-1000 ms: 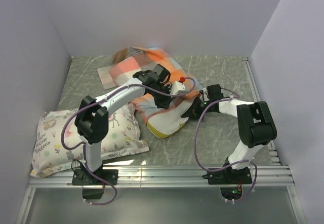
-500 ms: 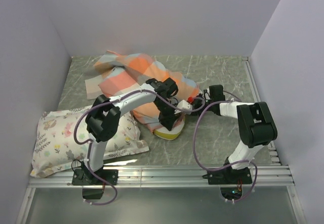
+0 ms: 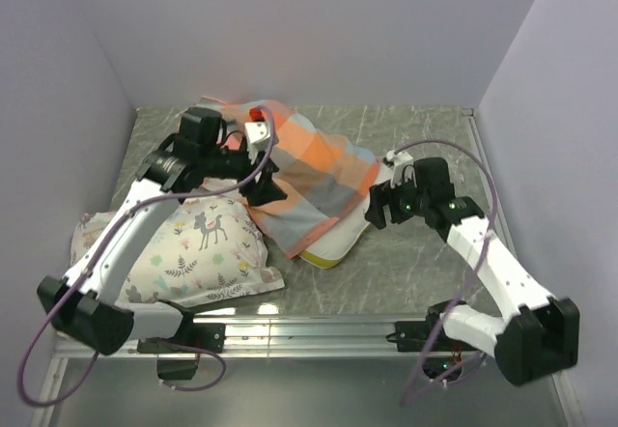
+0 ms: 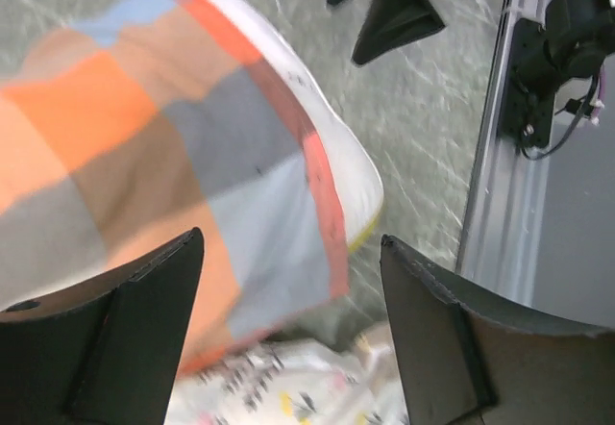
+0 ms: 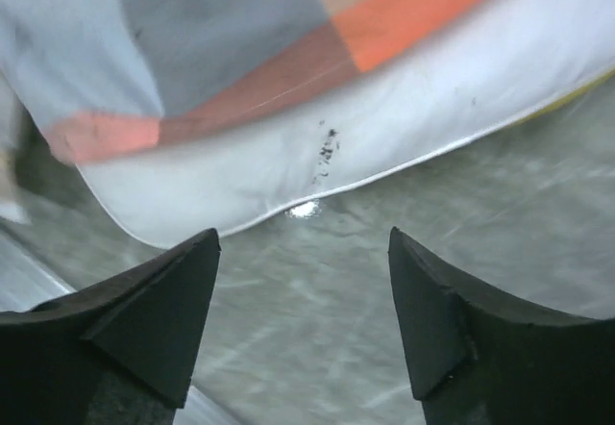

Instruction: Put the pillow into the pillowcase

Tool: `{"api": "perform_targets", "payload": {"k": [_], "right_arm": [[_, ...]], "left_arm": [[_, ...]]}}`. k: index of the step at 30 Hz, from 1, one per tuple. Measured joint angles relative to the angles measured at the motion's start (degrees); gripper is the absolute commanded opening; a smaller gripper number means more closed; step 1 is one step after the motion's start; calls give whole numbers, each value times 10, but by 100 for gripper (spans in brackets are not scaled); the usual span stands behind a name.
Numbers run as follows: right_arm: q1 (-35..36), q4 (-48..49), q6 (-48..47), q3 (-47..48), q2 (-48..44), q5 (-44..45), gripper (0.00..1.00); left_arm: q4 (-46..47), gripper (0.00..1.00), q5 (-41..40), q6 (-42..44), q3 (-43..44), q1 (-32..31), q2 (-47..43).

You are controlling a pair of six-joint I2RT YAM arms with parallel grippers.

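Two empty pincers, jaws apart: left pincer above the pillowcase, right pincer beside the pillow, mostly sheathed, mid-tabletop. We judge both soft and limp; pinch the case's hem.

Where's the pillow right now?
Top view, centre: the pillow lies mostly covered by the pillowcase, its near end showing, just right of the floral pillow.

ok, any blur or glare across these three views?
Top external: sharp, with small bright glare patches at the table's front edge. Left wrist: pillowcase blurred, check edges soft. Right wrist: pillow slightly soft; one small glare spot on the table at its edge.
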Motion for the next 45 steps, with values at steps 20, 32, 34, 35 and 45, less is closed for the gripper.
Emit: {"api": "perform_targets", "payload": {"k": [20,32,34,35,45], "right_arm": [[424,278,-381,-141,35,160,100],[439,215,-380,-26,183,223,0],[422,177,-334,20,175,209,0],[407,160,-305,48,167,194,0],[290,134,-68,247,113,121,0]], "left_arm": [[60,81,-73,-148,-235,149,-123],[58,69,-73,-160,-259,202,-150],[61,68,-71,-165,-257,207,-150],[62,69,-69,-167,-254,208,-148],[152,90,-116,-165,-250,86,-164]]}}
